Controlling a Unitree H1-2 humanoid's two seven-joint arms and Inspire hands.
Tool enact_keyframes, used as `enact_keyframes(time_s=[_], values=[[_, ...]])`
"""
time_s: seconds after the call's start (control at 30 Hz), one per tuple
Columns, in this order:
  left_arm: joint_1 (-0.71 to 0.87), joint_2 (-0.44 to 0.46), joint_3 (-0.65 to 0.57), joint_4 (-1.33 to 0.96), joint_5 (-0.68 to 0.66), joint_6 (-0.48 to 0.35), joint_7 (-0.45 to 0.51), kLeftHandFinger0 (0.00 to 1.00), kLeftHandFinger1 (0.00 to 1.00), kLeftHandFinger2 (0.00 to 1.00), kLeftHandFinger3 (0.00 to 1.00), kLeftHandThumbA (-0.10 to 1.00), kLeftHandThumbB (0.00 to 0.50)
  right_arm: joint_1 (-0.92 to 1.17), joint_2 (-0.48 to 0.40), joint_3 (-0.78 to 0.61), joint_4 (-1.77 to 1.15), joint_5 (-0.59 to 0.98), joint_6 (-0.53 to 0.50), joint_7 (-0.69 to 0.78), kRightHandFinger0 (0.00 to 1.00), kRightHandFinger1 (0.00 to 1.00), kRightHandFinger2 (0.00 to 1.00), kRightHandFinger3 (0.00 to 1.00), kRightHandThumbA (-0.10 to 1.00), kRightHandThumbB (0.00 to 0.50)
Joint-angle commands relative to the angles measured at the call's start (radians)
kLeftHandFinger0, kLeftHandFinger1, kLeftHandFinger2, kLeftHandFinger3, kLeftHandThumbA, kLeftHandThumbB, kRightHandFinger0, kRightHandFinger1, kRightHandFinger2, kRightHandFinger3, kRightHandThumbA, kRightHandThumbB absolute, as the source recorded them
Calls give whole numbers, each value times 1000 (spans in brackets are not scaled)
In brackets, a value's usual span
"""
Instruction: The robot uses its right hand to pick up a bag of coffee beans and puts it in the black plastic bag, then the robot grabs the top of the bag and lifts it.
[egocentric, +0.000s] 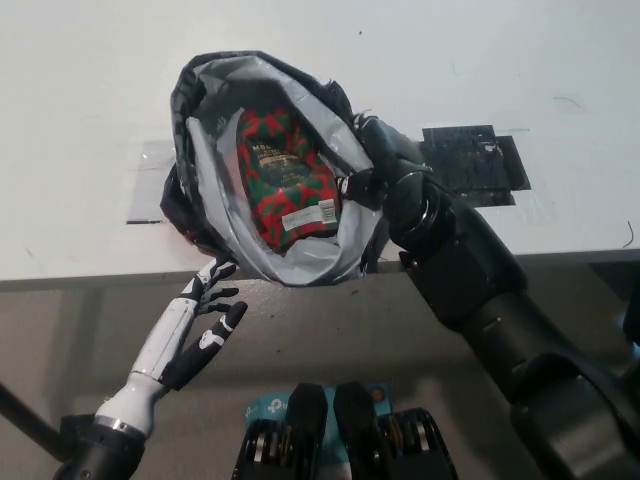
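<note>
Red-green coffee bag lies inside open black plastic bag.

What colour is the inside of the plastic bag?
Light grey lining, black outside; the head view shows it.

**Colours on the table**

The plastic bag is black outside with a grey lining. The coffee bag is red and green patterned, with a white label. The table is white, with a black patch at right.
</note>
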Motion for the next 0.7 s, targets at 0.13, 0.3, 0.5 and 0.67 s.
enact_keyframes(time_s=[0.13, 0.3, 0.5, 0.67], values=[[-33, 15, -3, -14, 5, -27, -11, 777, 825, 971, 1000, 892, 65, -74, 4, -11, 31, 6, -84, -105, 27, 158, 344, 323, 232, 169], [-34, 16, -2, -8, 0, -33, -12, 774, 821, 967, 1000, 885, 55, -60, 0, -32, -24, 20, -86, -121, 4, 140, 312, 233, 178, 163], [-42, 18, -6, -4, 8, -32, -12, 772, 818, 959, 1000, 905, 63, -56, -9, -43, -89, 24, -78, -115, 24, 221, 408, 235, 255, 163], [-43, 20, -7, -4, 7, -28, -14, 770, 810, 949, 1000, 917, 64, -51, -11, -54, -147, 37, -55, -87, 56, 241, 406, 230, 270, 161]])
